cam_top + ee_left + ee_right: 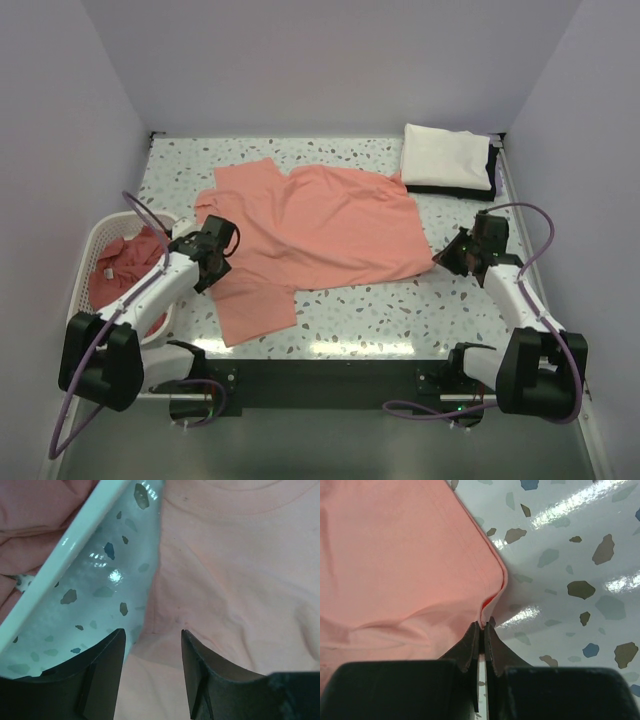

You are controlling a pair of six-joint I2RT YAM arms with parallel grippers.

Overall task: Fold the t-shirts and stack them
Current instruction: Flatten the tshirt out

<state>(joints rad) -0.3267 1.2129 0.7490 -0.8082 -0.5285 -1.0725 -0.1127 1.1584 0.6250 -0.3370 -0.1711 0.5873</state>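
Note:
A salmon-pink t-shirt (320,225) lies spread and crumpled across the middle of the speckled table. My left gripper (222,250) is open over its left edge, near the collar; in the left wrist view the jaws (152,650) stand apart above the pink cloth (235,580). My right gripper (443,256) is shut on the shirt's right hem corner; the right wrist view shows the jaws (484,626) pinching the folded hem edge (492,592). More pink shirts (125,265) lie in the basket on the left.
A white lattice basket (92,245) stands at the left table edge. A folded white and dark cloth pile (448,160) sits at the back right. Purple walls close in the table on three sides.

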